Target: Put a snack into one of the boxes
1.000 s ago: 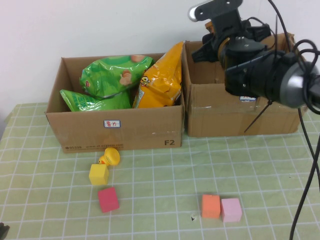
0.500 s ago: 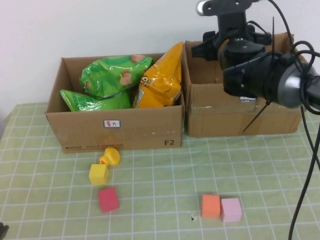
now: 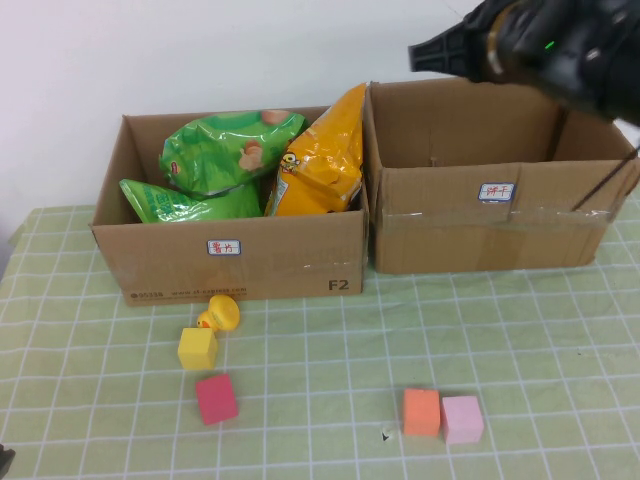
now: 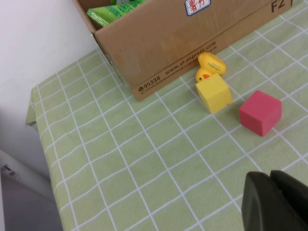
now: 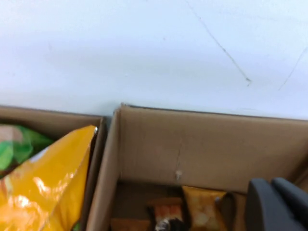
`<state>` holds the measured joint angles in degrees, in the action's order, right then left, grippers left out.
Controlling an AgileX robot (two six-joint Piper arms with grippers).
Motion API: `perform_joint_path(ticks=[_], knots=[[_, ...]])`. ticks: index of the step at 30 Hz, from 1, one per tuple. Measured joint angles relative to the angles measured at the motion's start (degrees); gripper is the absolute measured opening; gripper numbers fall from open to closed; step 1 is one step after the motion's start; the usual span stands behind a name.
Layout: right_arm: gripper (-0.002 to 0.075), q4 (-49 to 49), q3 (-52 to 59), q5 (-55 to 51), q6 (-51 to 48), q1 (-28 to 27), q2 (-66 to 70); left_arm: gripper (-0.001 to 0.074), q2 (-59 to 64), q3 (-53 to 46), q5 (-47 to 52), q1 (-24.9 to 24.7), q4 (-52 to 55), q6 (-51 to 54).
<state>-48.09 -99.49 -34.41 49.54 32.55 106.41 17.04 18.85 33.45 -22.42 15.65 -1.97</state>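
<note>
Risen above the right box (image 3: 480,215), right claw (image 5: 276,204) shut; left claw (image 4: 272,199) (closed) over checked cloth (image 3: 320,380).

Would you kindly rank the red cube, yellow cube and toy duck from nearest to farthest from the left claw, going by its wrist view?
1. Red cube, on the cloth nearest the shut left claw.
2. Yellow cube, beyond it.
3. Toy duck, against the box.

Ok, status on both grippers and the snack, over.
Right gripper shut, empty, raised above the right box. Left gripper shut, parked low over the table. Orange snack lying in the right box. Nothing in the way.
</note>
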Motion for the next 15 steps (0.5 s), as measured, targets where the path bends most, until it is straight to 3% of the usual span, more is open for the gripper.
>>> perform_joint_path(ticks=[6,15], knots=[[-0.0001,-0.92,6.72,2.13,-6.56,2.76,-10.67,-0.0002,0.00,0.00,0.00,0.00,0.22,0.00],[-0.0001,-15.34,28.84,5.86,2.15,4.42,-31.02,-0.0002,0.00,0.00,0.18,0.00,0.30,-0.27]])
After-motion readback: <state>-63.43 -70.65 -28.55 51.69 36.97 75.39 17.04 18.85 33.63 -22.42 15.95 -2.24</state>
